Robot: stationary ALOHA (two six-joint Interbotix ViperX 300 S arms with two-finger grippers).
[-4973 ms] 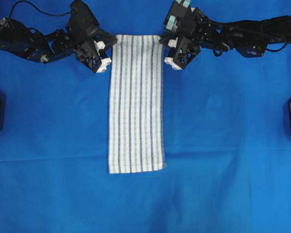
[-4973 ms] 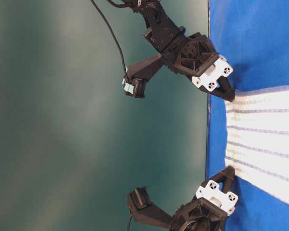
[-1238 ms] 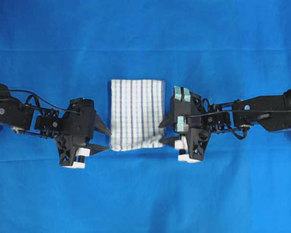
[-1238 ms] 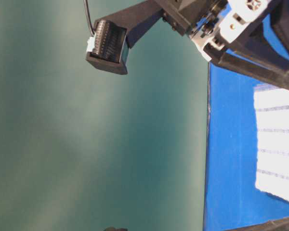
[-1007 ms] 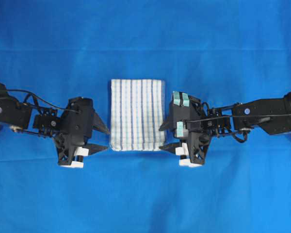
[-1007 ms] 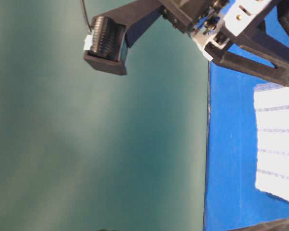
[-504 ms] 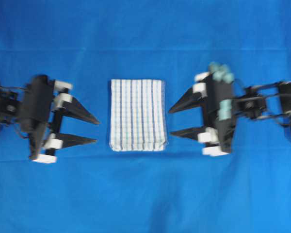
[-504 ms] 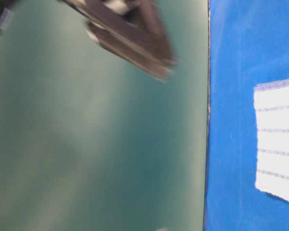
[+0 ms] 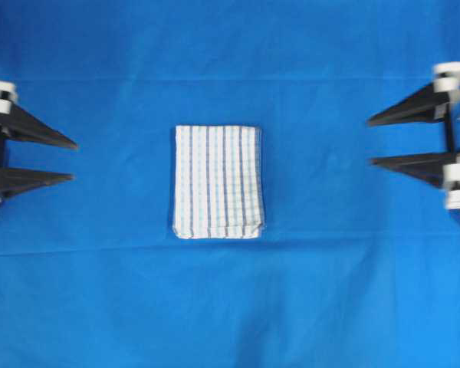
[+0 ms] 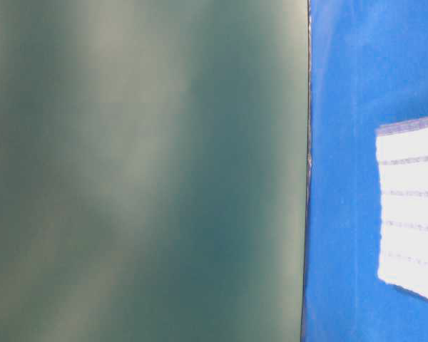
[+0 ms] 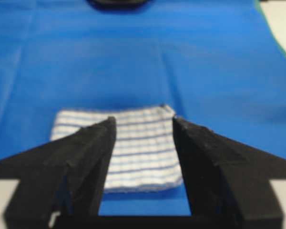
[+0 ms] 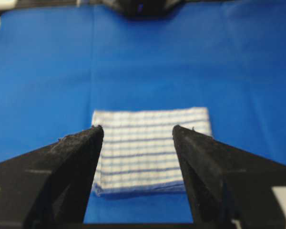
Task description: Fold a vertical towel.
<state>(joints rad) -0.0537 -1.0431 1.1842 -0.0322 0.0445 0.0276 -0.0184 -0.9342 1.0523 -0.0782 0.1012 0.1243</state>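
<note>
The towel (image 9: pixel 218 182) lies folded into a short rectangle on the blue cloth (image 9: pixel 230 307), its stripes running lengthwise and its doubled edge toward the top of the overhead view. It sits flat, with nothing touching it, roughly midway between the two claws and well apart from each.

The left claw (image 9: pixel 73 160) is at the left border of the overhead view, tips pointing toward the towel, which lies ahead of those tips across a wide stretch of bare cloth. Its fingers (image 9: pixel 31 130) stand spread with only cloth between them, released and holding nothing. In the left wrist view the towel (image 11: pixel 119 148) shows in the gap ahead of the left claw (image 11: pixel 143 121).

The right claw (image 9: pixel 369 141) is at the right border, tips likewise facing the towel from afar. It is spread wide and grasps nothing. The right wrist view frames the towel (image 12: pixel 150 150) beyond the right claw (image 12: pixel 137 130).

The table-level view shows only the towel's end (image 10: pixel 412 206) on the cloth beside a dull green surface (image 10: pixel 143 171).
</note>
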